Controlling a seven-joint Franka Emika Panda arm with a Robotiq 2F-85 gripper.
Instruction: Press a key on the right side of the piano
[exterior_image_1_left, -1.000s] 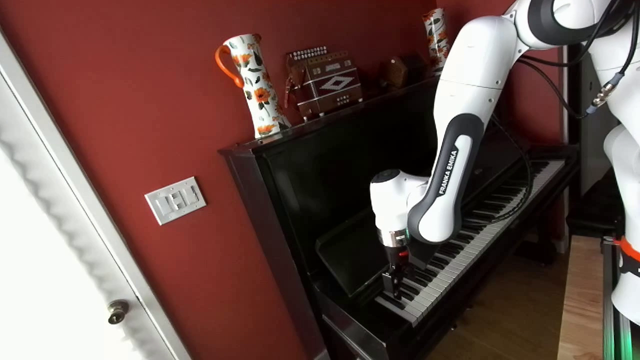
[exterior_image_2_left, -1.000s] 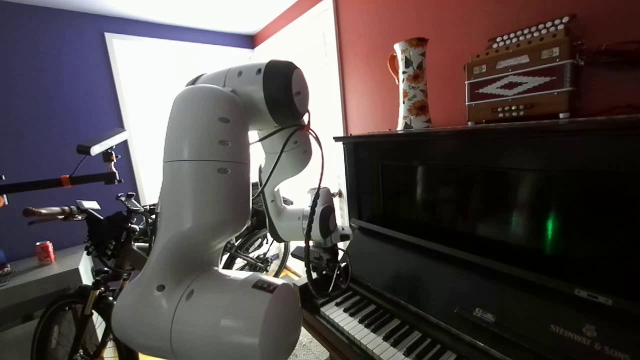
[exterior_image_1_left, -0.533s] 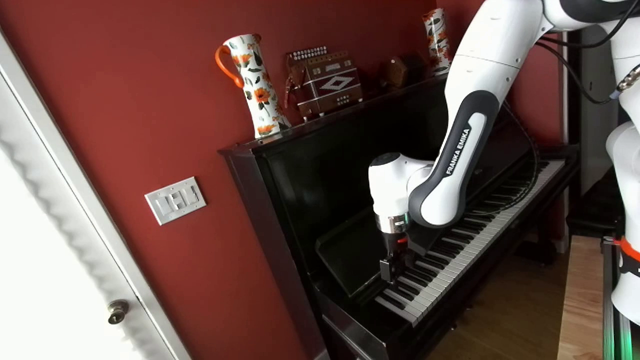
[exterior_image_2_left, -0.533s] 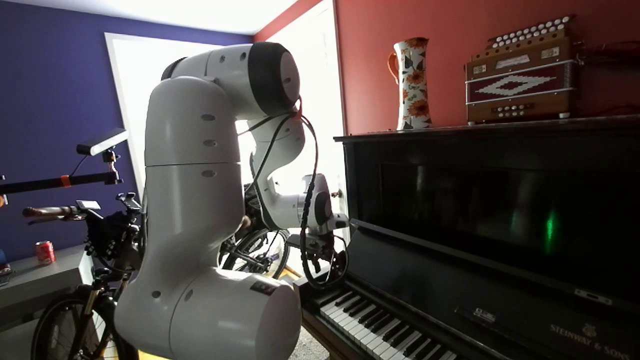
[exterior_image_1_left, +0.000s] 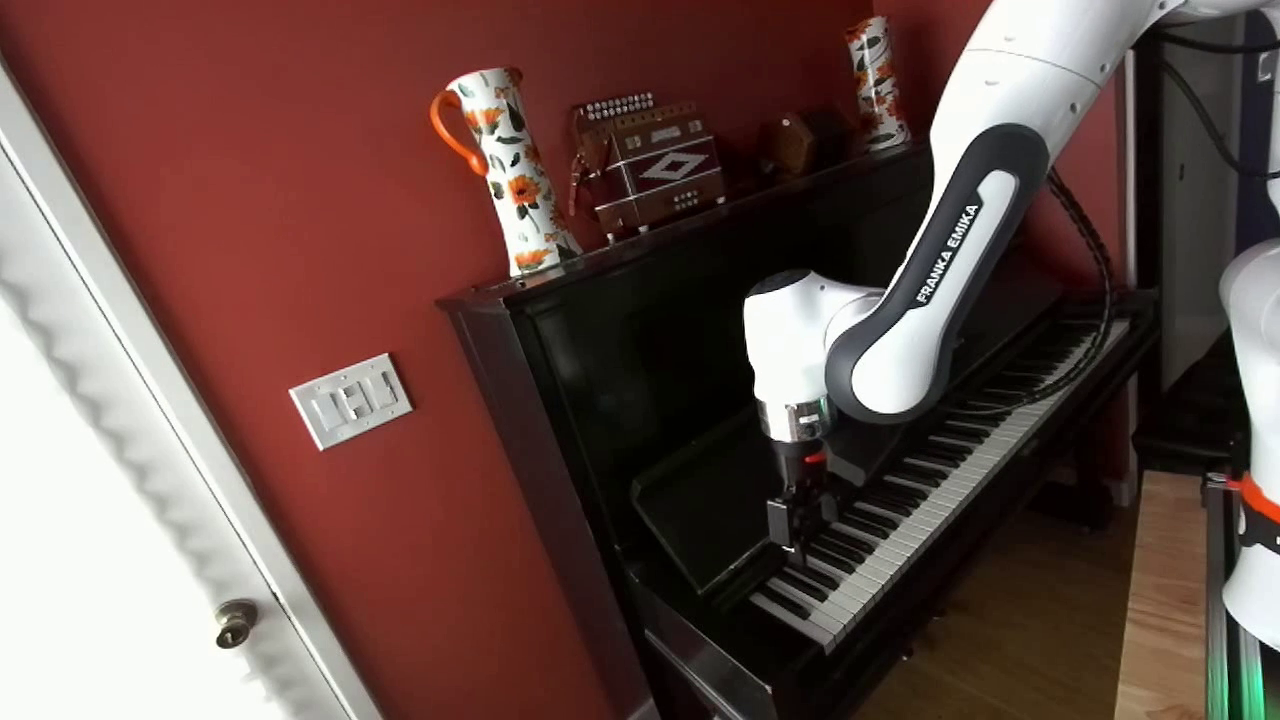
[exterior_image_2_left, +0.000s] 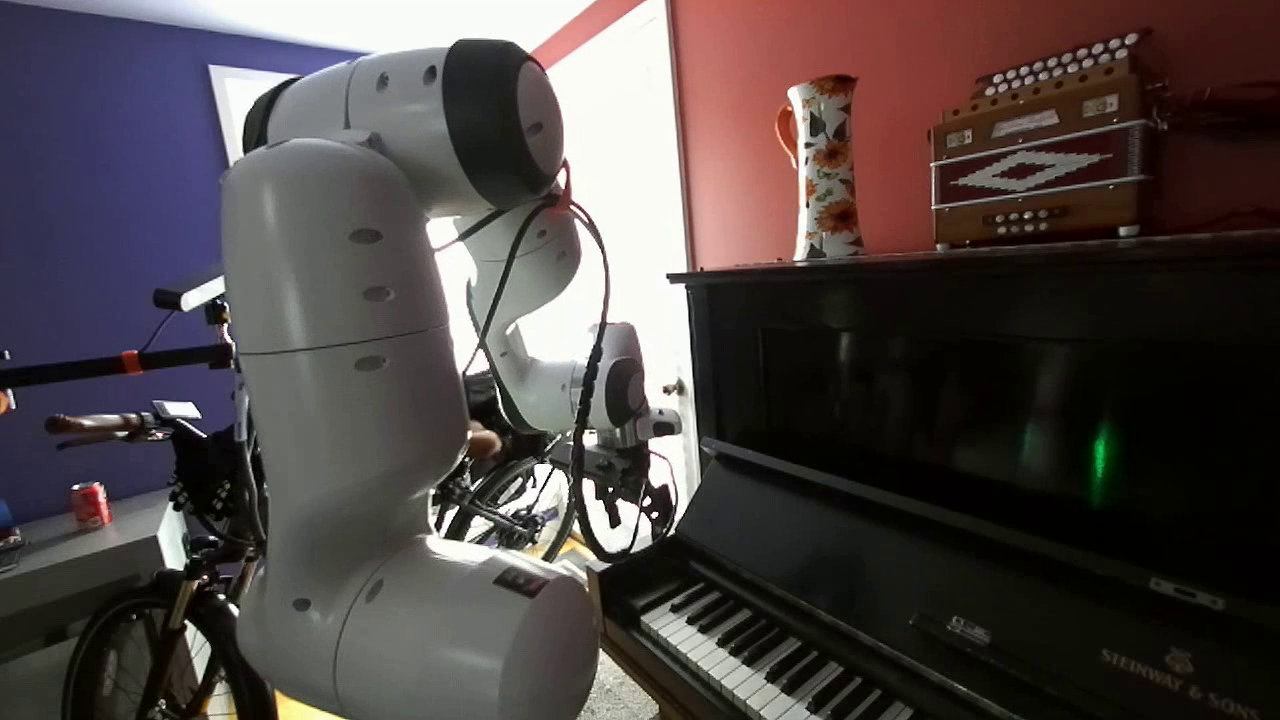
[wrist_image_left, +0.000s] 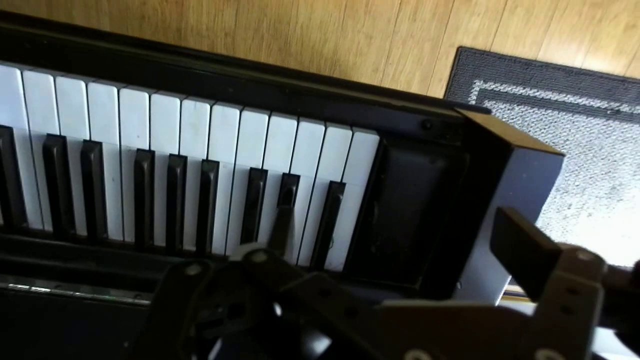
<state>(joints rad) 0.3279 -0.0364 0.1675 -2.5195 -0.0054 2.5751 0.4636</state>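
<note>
The black upright piano (exterior_image_1_left: 640, 340) stands against the red wall and shows in both exterior views (exterior_image_2_left: 950, 400). Its white and black keys (exterior_image_1_left: 905, 545) also show in the wrist view (wrist_image_left: 165, 120), with the keyboard's end block (wrist_image_left: 420, 205) to their right. My gripper (exterior_image_1_left: 803, 530) points down above the keyboard end nearest the white door, apart from the keys as far as I can tell. In the wrist view my gripper (wrist_image_left: 397, 222) has its fingers wide apart with nothing between them. One finger overlaps a black key; the other lies past the piano's side.
A floral pitcher (exterior_image_1_left: 515, 175), an accordion (exterior_image_1_left: 655, 160) and another floral vase (exterior_image_1_left: 877, 85) stand on the piano top. The folded lid (exterior_image_2_left: 850, 550) slopes behind the keys. A bicycle (exterior_image_2_left: 170, 600) stands behind the arm. A cable (exterior_image_2_left: 590, 400) hangs along the arm.
My gripper has risen away from the keys. The arm has swung up and back, moving right in one exterior view and left in the opposite one. The piano has not moved.
</note>
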